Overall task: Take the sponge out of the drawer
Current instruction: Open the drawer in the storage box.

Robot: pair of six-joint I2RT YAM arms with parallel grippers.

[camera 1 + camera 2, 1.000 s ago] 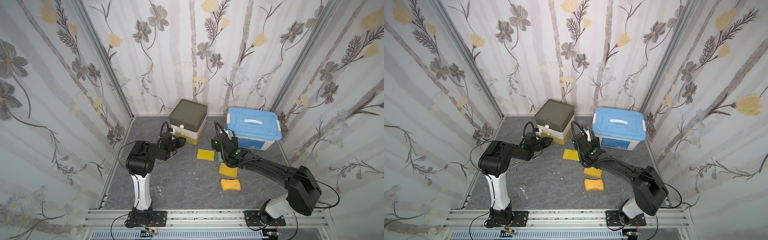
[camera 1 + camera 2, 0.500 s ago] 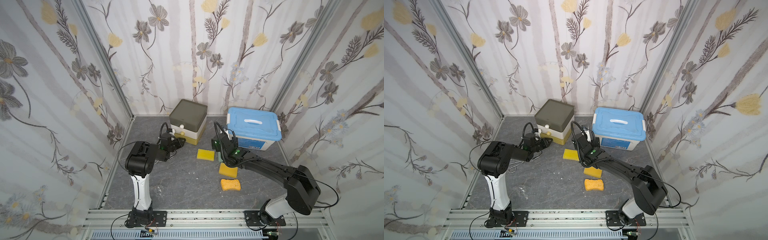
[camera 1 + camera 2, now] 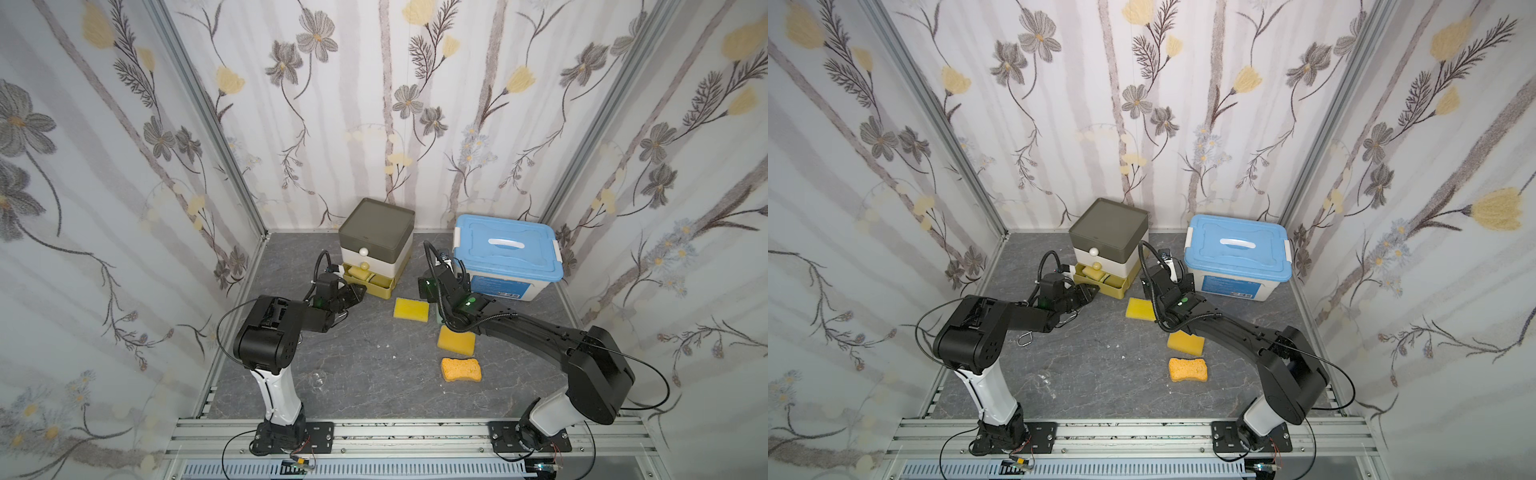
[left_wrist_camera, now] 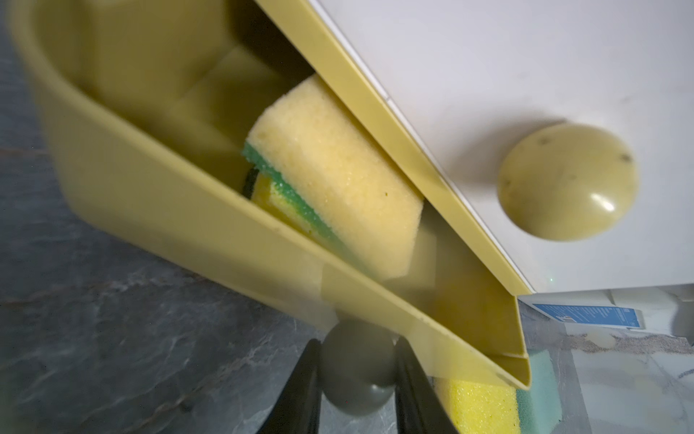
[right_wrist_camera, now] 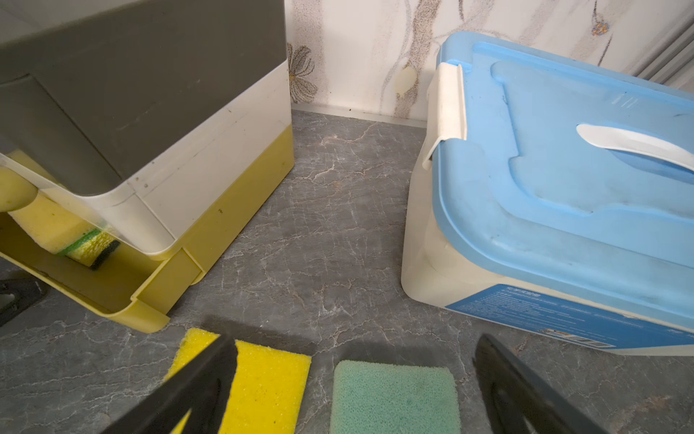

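Left claw (image 4: 356,381) pinching knob (image 4: 356,357), sponge (image 4: 334,180) inside open drawer (image 4: 180,221)

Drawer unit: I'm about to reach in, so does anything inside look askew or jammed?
In the open bottom drawer, the pale sponge lies tilted, its upper edge tucked under the white drawer above, so it may catch when lifted. The left gripper is shut on the drawer knob.

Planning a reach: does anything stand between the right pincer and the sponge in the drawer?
Yes: the white tier overhangs part of the sponge, and the drawer's side wall lies toward the right pincer.
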